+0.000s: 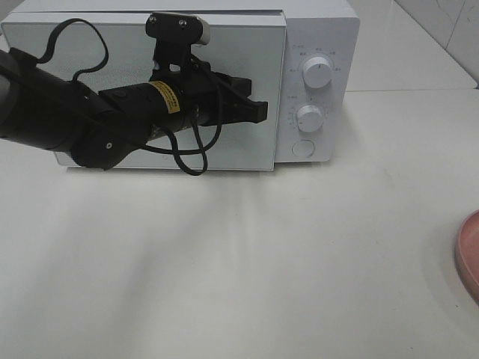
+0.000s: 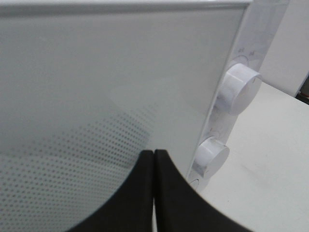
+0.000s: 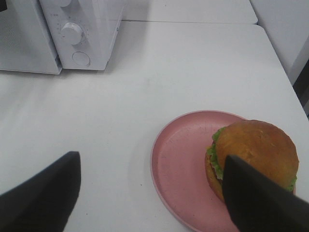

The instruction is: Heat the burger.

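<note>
The left gripper [image 1: 258, 111] sits in front of the microwave [image 1: 318, 45] door [image 1: 135, 45], its black fingers pressed flat together with nothing between them. In the left wrist view the two fingertips [image 2: 145, 166] meet along a thin seam, clenched on nothing, and point at the lower part of the frosted door [image 2: 96, 87] close to its edge. Just beyond that edge, to the gripper's right, lies the white control panel with an upper knob [image 2: 240, 88] and a lower knob [image 2: 212, 157]. In the overhead view the same two knobs, upper [image 1: 317, 74] and lower [image 1: 309, 118], stand to the right of the fingertips, with a round button [image 1: 302, 147] below them. The door is slightly ajar. A black cable [image 1: 191, 161] loops under the left arm.

Farther right, well apart from the left gripper, only the rim of a pink plate [image 1: 468, 254] shows at the edge of the overhead view on the white table [image 1: 239, 262].

The right gripper [image 3: 149, 188] hovers above the table with its fingers spread wide, released and holding nothing. The plate [image 3: 178, 169] lies beneath it, toward its right finger [image 3: 260, 198]. The burger [image 3: 253, 150] rests on the far side of that plate, partly hidden behind the right finger, with green lettuce showing under its brown bun. The microwave [image 3: 87, 29] stands well ahead of this gripper, off to its left.
</note>
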You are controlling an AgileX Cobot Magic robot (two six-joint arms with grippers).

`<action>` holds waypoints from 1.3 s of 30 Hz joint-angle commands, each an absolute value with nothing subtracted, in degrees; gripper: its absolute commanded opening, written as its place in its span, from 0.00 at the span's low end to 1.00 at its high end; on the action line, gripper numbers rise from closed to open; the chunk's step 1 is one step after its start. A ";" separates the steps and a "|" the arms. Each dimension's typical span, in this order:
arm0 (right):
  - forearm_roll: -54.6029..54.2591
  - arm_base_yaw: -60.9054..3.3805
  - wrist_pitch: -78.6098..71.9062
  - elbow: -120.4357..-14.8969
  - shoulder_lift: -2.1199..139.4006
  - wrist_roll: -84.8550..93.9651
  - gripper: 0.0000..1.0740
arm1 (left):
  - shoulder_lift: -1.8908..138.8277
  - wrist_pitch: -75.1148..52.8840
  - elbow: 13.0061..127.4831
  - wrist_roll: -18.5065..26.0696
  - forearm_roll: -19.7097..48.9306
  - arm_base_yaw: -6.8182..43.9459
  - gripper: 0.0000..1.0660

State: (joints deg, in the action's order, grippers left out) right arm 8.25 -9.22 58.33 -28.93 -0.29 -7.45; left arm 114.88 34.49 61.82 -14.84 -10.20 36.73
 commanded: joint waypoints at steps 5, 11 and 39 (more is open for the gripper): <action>8.37 -9.05 57.58 -28.82 -1.72 -7.33 0.71 | 117.06 32.37 66.98 -15.36 -5.27 36.04 0.00; 8.37 -9.05 57.58 -28.82 -1.72 -7.33 0.71 | 117.91 32.66 68.70 -15.30 -5.33 35.98 0.00; 8.37 -9.05 57.58 -28.82 -1.72 -7.33 0.71 | 111.15 6.07 69.90 -15.53 -5.44 40.22 0.00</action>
State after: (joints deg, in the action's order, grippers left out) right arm 8.25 -9.22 58.33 -28.93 -0.29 -7.45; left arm 111.96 7.56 69.39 -15.13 -5.84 39.76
